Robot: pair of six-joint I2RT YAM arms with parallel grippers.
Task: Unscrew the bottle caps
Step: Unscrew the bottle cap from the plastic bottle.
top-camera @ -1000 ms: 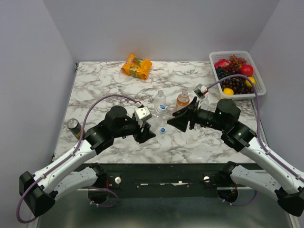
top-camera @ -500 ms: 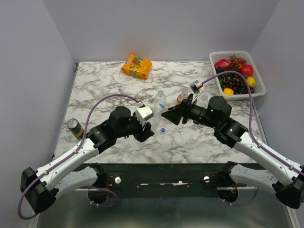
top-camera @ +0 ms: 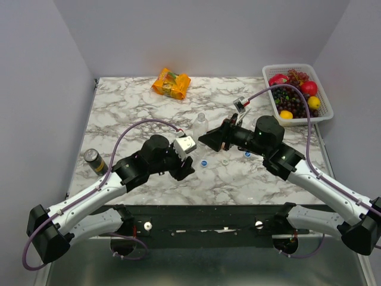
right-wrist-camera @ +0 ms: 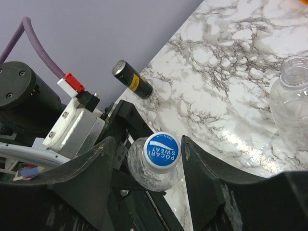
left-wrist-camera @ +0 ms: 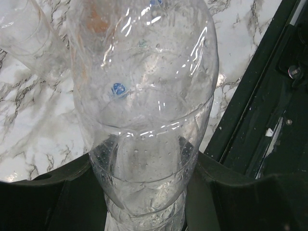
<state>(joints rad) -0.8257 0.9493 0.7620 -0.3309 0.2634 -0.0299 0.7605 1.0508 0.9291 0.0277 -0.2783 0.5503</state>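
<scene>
Blue cap (right-wrist-camera: 162,153), white lettering on top, sits lower centre in my right wrist view, on the clear bottle (left-wrist-camera: 144,120) that my left gripper (left-wrist-camera: 144,190) clamps. My right gripper (right-wrist-camera: 150,147) straddles it, fingers parted, not gripping. Uncapped bottle (right-wrist-camera: 293,91) at the right edge, can (right-wrist-camera: 132,79) upper left.

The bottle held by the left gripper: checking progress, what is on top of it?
A blue cap printed Pocari Sweat, between the right gripper's open fingers. The bottle's neck threads are hidden under it.
</scene>
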